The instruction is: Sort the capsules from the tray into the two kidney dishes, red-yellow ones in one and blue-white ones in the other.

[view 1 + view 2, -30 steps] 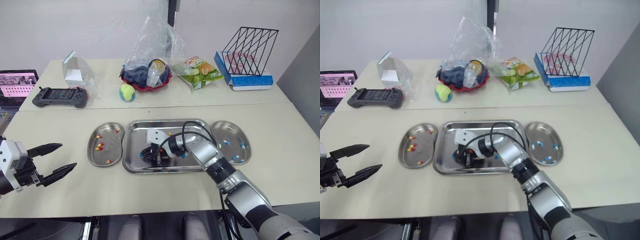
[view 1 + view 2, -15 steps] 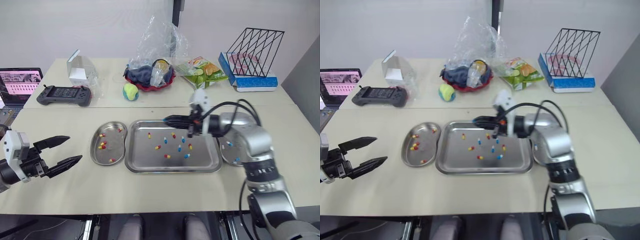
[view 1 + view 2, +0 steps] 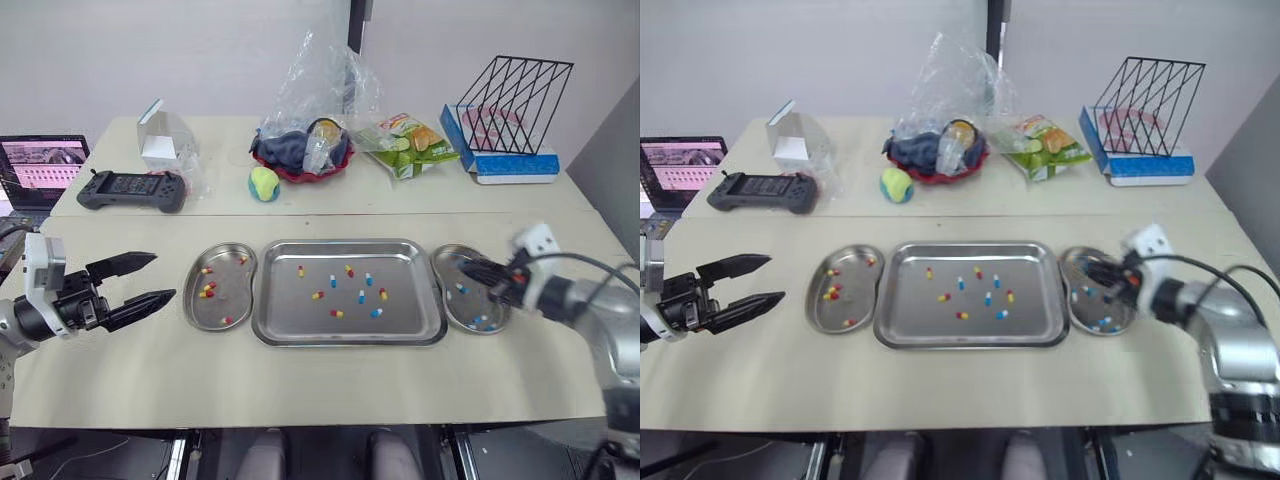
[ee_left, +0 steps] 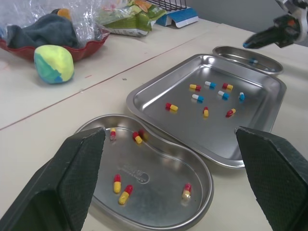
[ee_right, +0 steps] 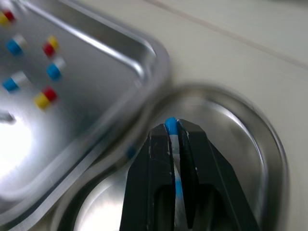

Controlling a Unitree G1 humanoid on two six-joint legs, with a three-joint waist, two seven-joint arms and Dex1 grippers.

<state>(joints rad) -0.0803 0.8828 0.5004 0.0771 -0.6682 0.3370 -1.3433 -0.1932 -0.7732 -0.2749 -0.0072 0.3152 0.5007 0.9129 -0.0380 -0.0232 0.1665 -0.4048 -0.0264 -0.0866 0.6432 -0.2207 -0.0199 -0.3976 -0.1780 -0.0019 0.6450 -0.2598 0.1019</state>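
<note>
The left gripper (image 3: 165,275) hovers above the surface (image 3: 330,385), well to the left of the dishes, its two black fingers spread wide and holding nothing. Next comes the left kidney dish (image 3: 226,286), lying just beside the tray's left edge and carrying several red-yellow capsules (image 3: 204,292). The tray (image 3: 300,322) sits in the middle with loose capsules (image 3: 361,296) of both colours scattered over its floor. Just beside the tray's right edge lies the right kidney dish (image 3: 448,303), with a few blue-white capsules (image 3: 470,315) in it. The right gripper (image 3: 470,268) hangs low over this dish, near the end next to the tray. Its fingers are nearly closed, pinching one held capsule (image 5: 170,124), whose blue end pokes out at the fingertips.
</note>
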